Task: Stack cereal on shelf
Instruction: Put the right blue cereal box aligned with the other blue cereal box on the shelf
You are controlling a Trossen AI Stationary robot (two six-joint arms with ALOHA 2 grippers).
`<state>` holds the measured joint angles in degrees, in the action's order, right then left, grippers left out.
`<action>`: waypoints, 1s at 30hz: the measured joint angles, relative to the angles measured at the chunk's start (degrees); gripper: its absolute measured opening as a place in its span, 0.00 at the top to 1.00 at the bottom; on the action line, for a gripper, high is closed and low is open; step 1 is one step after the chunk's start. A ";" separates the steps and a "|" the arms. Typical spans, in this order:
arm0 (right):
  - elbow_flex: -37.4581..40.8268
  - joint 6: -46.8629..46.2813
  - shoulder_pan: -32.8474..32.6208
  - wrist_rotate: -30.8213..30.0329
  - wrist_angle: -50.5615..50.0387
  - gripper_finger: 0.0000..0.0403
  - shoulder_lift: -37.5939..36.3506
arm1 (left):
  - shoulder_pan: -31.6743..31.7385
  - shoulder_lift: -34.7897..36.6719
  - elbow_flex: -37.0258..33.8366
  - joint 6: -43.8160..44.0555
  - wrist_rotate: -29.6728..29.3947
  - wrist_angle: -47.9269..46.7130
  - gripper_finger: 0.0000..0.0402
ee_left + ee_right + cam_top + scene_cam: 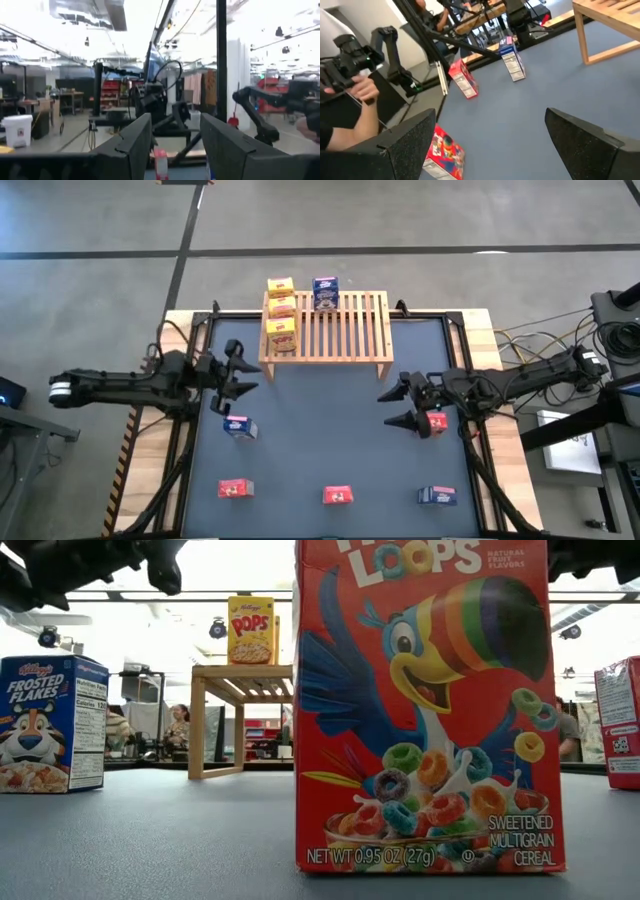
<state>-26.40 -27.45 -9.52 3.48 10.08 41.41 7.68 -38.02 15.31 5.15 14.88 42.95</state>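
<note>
Reaching with spread right end effector (400, 408) for red box (436, 423); next, closing, lifting onto shelf (350, 330).

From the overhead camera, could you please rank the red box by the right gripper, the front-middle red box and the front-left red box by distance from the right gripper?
From the right gripper:
1. Red box beside the gripper, right side of the table.
2. Front-middle red box, near the front edge.
3. Front-left red box, across the table on the left.
</note>
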 joint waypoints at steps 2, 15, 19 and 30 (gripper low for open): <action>-0.59 -1.61 -0.09 0.05 0.38 0.09 0.02 | -0.02 -0.19 0.00 0.08 0.02 -0.96 0.62; -2.34 -0.50 -0.23 1.49 -1.72 0.09 1.02 | 0.00 -5.50 -0.02 1.44 -2.04 -4.49 0.62; -2.38 -0.44 -0.38 4.74 -4.28 0.09 1.12 | 0.00 -7.36 0.52 2.43 -3.41 -4.47 0.62; -4.58 1.25 -7.07 2.98 -11.50 0.09 1.92 | -0.04 -11.36 1.88 3.16 -2.79 -4.89 0.61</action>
<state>-30.98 -26.21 -16.59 6.46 -1.42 43.33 7.64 -49.37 17.19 8.30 12.08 38.06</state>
